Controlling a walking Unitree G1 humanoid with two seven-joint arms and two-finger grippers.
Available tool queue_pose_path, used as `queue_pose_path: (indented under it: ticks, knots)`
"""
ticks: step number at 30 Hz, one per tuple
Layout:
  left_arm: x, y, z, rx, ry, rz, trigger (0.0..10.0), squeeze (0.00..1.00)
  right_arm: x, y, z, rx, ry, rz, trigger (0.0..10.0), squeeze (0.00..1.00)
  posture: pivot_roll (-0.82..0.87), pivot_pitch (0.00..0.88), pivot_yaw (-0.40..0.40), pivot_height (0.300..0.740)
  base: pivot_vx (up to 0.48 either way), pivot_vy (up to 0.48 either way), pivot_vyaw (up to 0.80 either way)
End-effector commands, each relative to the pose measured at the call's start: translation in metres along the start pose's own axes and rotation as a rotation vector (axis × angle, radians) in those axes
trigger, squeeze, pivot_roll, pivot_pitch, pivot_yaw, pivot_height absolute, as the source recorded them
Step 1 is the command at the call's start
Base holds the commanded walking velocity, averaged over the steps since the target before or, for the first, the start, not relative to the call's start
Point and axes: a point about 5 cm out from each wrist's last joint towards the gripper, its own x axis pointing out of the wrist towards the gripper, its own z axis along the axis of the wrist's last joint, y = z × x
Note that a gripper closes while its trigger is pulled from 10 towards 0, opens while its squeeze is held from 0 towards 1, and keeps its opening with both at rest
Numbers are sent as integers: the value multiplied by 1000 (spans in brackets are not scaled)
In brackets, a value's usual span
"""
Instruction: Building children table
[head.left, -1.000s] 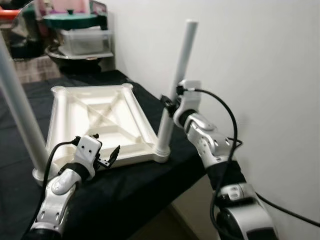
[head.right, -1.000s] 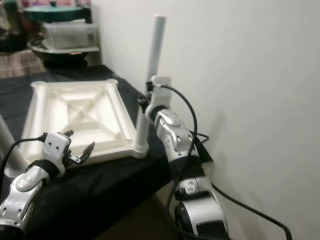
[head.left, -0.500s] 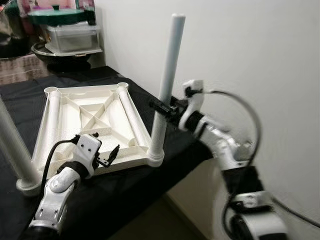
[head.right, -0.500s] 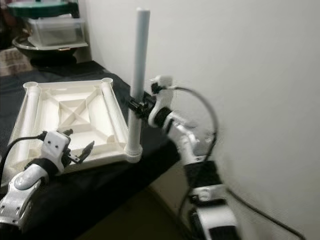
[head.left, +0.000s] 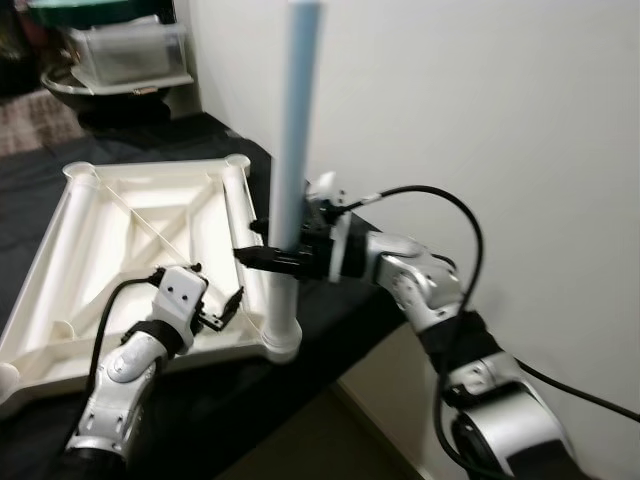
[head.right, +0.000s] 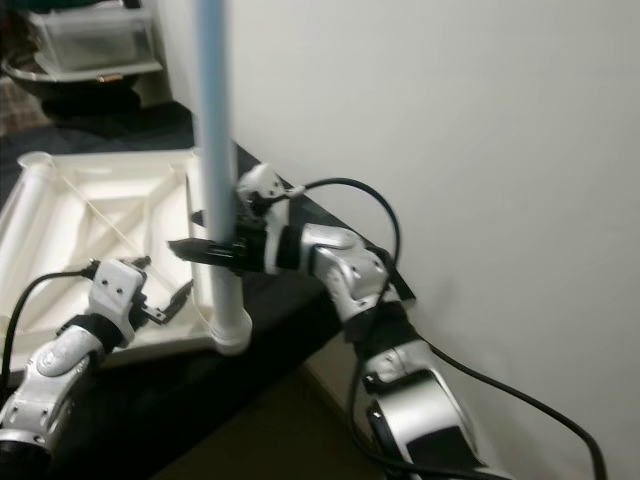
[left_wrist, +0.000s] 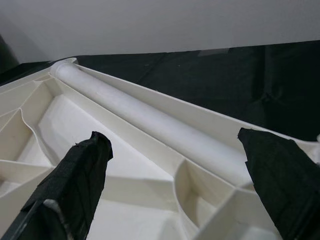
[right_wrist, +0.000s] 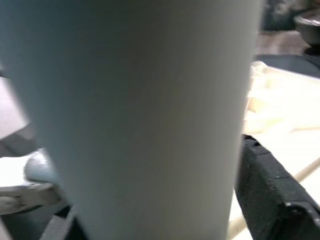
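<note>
Upright — leg (head.left: 293, 150) within right gripper (head.left: 262, 256).

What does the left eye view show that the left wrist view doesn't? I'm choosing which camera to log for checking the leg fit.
Left eye view alone: the right claw closed around the upright table leg, which stands in the corner socket of the upturned tabletop, plus the black cloth, the wall and storage tubs behind.
Left wrist view alone: a close look between the left claw's open fingers at the tabletop's ribs and a rounded edge rail.
Both: the white tabletop underside and the left claw hovering at its near edge.
</note>
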Motion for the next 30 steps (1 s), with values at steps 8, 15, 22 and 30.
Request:
queue_pose_path:
  ticks: [8,15,22,30]
  knots:
    - [-3,1,-2,7,7,9,10000,0,-7,-23,-20,77,91,-232,0,0,50,0,-136,740,0,0,0]
    - [-3,-4,-4,-1,8,4,10000,0,-54,-64,-50,227,138,-1141,0,0,35,0,-126,740,0,0,0]
    - [0,-3,-3,6,10,-7,10000,0,-31,-36,-49,299,-5,-1157,10000,0,23,0,-108,740,0,0,0]
    - [2,-1,-2,9,7,-1,10000,0,-15,-36,-7,368,-228,-727,10000,1000,24,0,-113,740,0,0,0]
